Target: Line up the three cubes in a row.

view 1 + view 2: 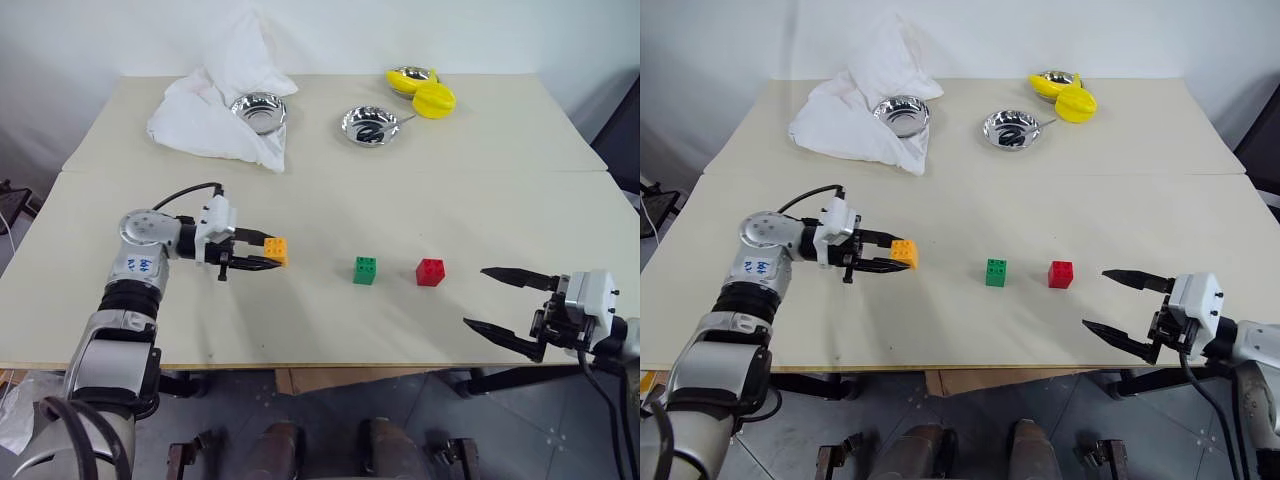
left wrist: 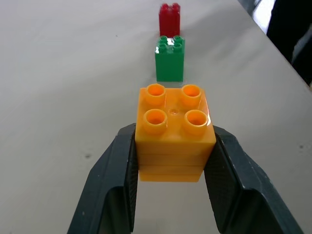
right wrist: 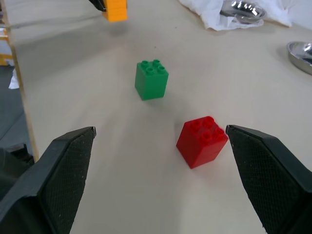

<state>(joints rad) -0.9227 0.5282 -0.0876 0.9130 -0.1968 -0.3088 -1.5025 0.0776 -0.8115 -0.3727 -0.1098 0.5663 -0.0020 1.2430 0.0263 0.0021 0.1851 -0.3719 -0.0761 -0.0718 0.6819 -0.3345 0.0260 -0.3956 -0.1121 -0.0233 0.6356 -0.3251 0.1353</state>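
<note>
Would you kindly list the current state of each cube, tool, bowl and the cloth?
orange cube: gripped by the left tool, studs up
green cube: resting on table, free
red cube: resting on table, free
right tool: open, holding nothing
white cloth: crumpled
steel bowls: upright

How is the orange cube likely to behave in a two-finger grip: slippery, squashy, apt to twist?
The orange cube looks like rigid plastic; clamped in the left gripper, its flat sides show no bulging, so probably stiff. Its glossy surface suggests some slipperiness, though the fingers press squarely on opposite faces, so twisting seems unlikely. Probably light for its size.
</note>
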